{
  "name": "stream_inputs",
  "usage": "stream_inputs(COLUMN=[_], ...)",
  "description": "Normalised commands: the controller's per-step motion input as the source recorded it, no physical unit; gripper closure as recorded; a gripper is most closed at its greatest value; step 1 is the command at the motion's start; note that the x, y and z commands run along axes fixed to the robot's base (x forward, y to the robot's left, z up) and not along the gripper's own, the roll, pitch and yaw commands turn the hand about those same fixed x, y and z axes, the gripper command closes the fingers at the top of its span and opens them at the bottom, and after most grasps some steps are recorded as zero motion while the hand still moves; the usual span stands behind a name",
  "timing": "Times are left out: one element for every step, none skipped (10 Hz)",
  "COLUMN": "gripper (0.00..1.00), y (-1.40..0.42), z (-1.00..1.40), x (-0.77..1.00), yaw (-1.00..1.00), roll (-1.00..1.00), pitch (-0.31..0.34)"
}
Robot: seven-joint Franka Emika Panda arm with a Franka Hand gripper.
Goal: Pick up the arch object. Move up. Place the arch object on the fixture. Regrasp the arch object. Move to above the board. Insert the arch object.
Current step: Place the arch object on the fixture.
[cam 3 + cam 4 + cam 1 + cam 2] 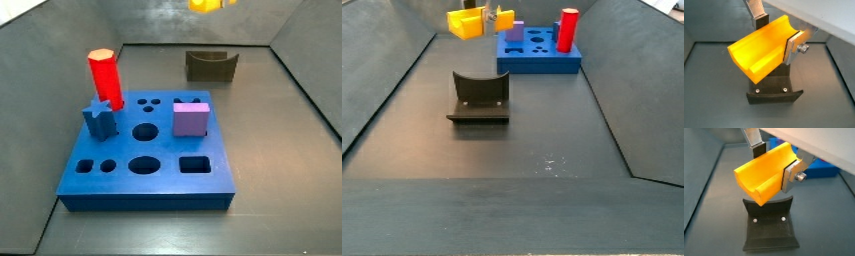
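The arch object [761,50] sits clamped in your gripper [776,37], with one silver finger [794,48] flat against its side and the other finger [757,12] on the far side; the plates pinch the yellow block between them. In both wrist views the block is tilted, its arched channel facing outward, and it is held clear above the fixture [773,91], not touching it. The fixture's base plate shows two screws, and its curved notch lies directly beneath the block [763,173].

In a side view the arch object [466,22] hangs in the air above and behind the fixture [478,97], which stands on the dark floor between the camera and the board [540,52]. In a side view from the opposite end, only the lower edge of the block [207,5] is visible at the top of the frame, above the fixture [211,65].

You will note the board [147,150] carries a red cylinder [104,78], a purple cube [191,118] and a blue star-shaped piece [99,117]. Several holes in its top face stand open.
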Motion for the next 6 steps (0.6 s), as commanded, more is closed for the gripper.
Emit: stream_inputs(gripper=[1.0, 1.0, 1.0, 1.0, 1.0, 1.0], y=[-0.04, -0.03, -0.03, -0.01, 0.0, 0.04], z=[-0.02, -0.02, -0.02, -0.03, -0.03, -0.03], x=[0.03, 0.03, 0.02, 0.11, 0.1, 0.08], yaw=[1.0, 1.0, 1.0, 1.0, 0.92, 0.82], roll=[0.1, 0.11, 0.12, -0.97, -1.0, -1.0], pitch=[-0.017, -0.019, -0.022, 0.025, 0.026, 0.046])
